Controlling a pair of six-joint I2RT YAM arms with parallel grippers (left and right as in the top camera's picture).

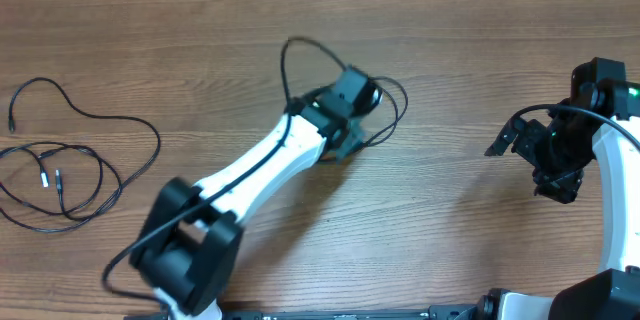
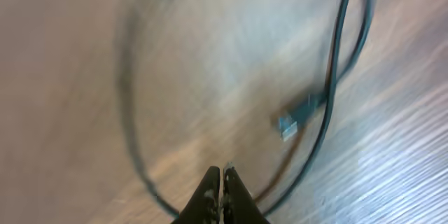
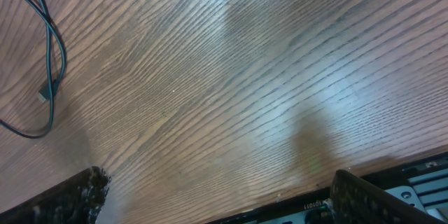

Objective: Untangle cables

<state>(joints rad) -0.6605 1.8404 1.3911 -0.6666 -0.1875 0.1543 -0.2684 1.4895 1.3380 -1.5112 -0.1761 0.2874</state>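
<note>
Cables [image 1: 45, 175]: thin black cords lying on the tabletop [image 1: 450, 260] in two groups, well apart from each other.
Left bundle [image 1: 100, 195]: close to the left edge, on the near half of the wood. Several loops overlap, with small pale plug ends lying inside them. One strand curls away toward the far side and ends in a plug [image 1: 10, 122]. The bundle is well apart from both arms.
Left arm [image 1: 250, 165]: white, reaching on a slant from the near edge to the middle of the tabletop.
Left fingers [image 2: 222, 189]: pressed together with the tips meeting and nothing showing between the tips. A blurred black strand passes just behind them; I cannot tell whether it is pinched lower down.
Middle cable [image 1: 300, 45]: looped around the head of the left arm. One arc bulges to the right. In the left wrist view the loop lies beyond the fingers, with a small connector [image 2: 285, 124] inside it.
Right arm [image 1: 610, 160]: at the right edge, well apart from both groups.
Right fingers [image 3: 357, 199]: spread wide, holding nothing, over bare wood grain.
Cord [image 3: 56, 49]: black, bent into a narrow loop with a plug end, at the far upper-left corner of the right wrist view.
</note>
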